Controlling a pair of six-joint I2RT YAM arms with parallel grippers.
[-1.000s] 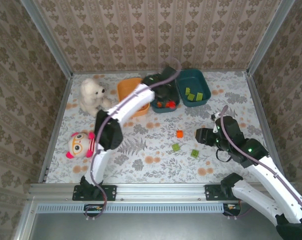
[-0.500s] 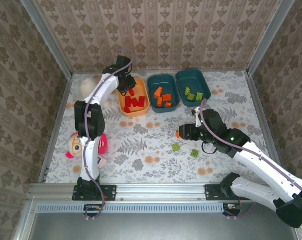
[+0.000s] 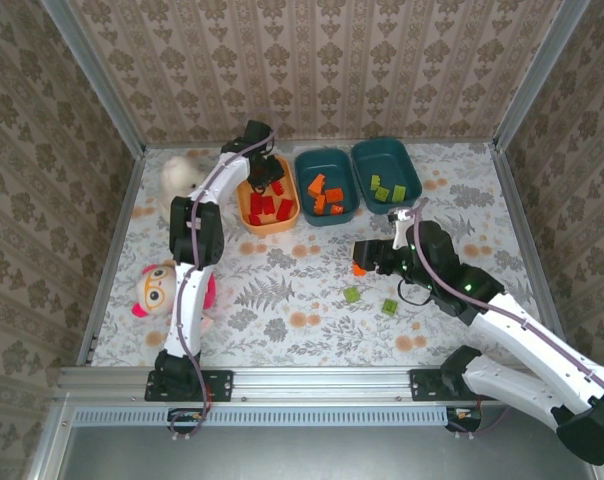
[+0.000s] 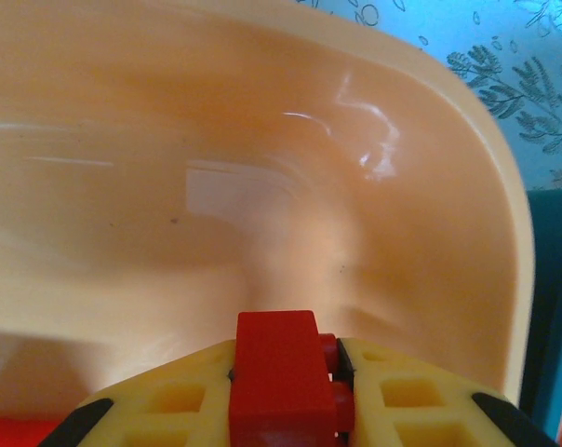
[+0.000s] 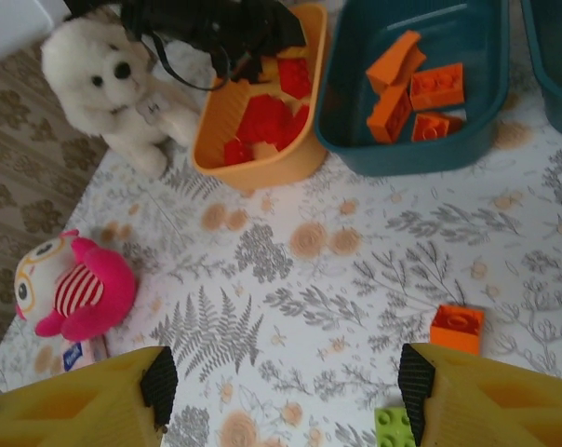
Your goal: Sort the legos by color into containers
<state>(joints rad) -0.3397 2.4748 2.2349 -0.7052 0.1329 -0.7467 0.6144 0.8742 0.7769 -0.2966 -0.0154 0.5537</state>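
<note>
White floral table carries three tubs along its 12 o'clock edge: the orange tub at 11, the middle tub at 12 holding orange pieces, and the right tub at 1 holding green ones. Low inside the orange tub, above its pile of reds, the left fingers pinch a red brick. Near the table's centre the right fingers hang spread above an orange brick. In the wrist view it sits close to their 3 o'clock finger, not midway between them. A green brick lies just beside it at 6 o'clock, and a second green brick lies at 5.

By the look of it, the left should part its fingers fully while low, so the red drops among its kind without bouncing out, then rise straight. The right would do well to shift until the orange brick is centred and come down square to its flat sides. It should close without nudging the green neighbour. The middle tub is the orange brick's likely home.
</note>
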